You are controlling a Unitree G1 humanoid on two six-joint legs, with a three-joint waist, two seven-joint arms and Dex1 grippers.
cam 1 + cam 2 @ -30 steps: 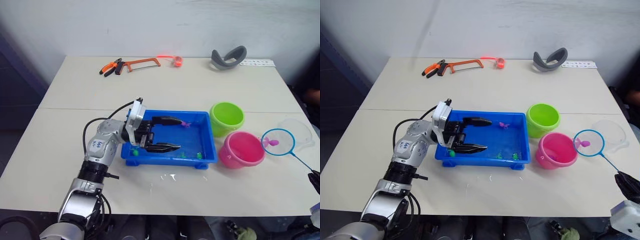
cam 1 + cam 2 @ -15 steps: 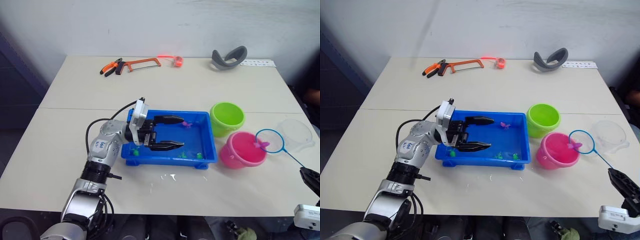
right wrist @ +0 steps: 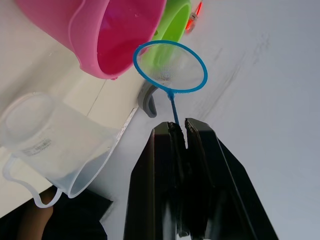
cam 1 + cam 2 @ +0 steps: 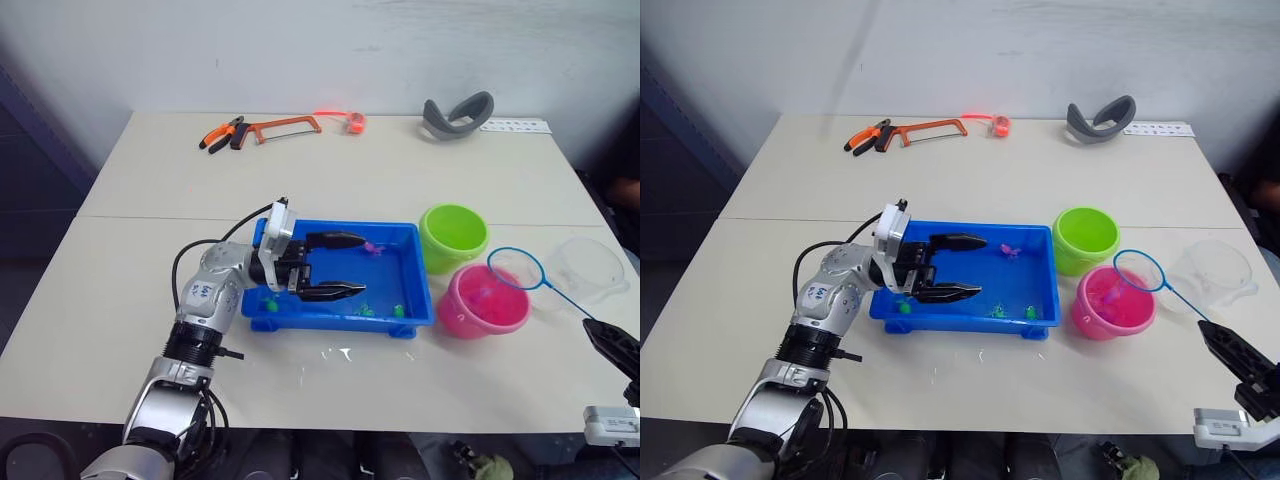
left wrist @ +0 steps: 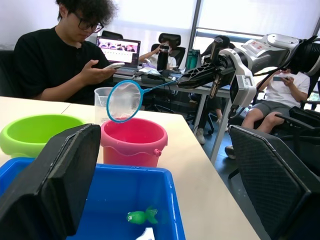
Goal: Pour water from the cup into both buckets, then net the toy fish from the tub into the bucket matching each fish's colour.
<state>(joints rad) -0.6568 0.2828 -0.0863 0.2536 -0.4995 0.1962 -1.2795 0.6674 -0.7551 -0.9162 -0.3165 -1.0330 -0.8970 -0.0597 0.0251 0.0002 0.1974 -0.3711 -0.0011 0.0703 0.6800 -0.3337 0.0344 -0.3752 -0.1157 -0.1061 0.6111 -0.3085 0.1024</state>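
Net (image 4: 1139, 270): blue-rimmed hoop, held over the far rim of the pink bucket (image 4: 1113, 302), its thin handle pinched between my right gripper (image 3: 180, 131) fingers, which were pressed together on it. I could not tell whether a fish lay in the mesh.

Green bucket (image 4: 1086, 238): just behind the pink bucket, touching or nearly so.

Tub (image 4: 1032, 278): beside the pink bucket, toward my left; green fish (image 5: 142, 216) and one pink fish (image 4: 1010, 250) inside.

Cup (image 4: 1215, 275): on the surface, on the pink bucket's other side.

Left gripper (image 4: 970, 267): fingers spread, over the tub.

Risk, as I judged it: the hoop sat off-centre, so tipping it could drop a catch outside the pink bucket; a long handle swing might knock the cup.
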